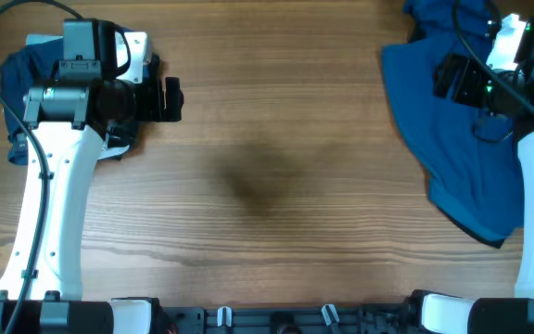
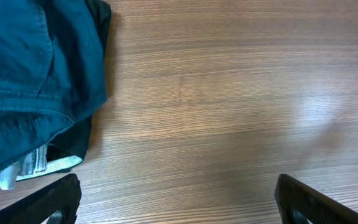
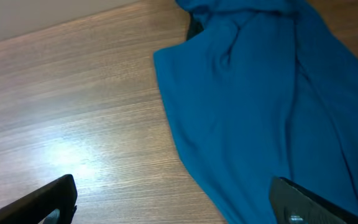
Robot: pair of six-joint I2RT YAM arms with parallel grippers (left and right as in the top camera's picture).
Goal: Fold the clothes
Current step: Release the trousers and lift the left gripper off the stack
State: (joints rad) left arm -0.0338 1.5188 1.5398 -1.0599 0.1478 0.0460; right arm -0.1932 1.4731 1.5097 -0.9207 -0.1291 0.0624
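A folded dark blue garment point(image 1: 26, 70) lies at the far left of the table, partly under my left arm; in the left wrist view point(image 2: 30, 74) it lies over a black piece point(image 2: 79, 140) and a pale blue denim piece point(image 2: 39, 163). A large loose blue garment point(image 1: 443, 148) is spread at the far right; the right wrist view point(image 3: 260, 106) shows it too. My left gripper point(image 1: 172, 98) is open and empty over bare wood, right of the folded pile. My right gripper point(image 1: 452, 79) is open and empty, hovering over the loose garment's left part.
The wooden table point(image 1: 267, 186) runs between the two piles. The arm bases point(image 1: 267, 315) line the near edge. The right garment reaches close to the table's right and far edges.
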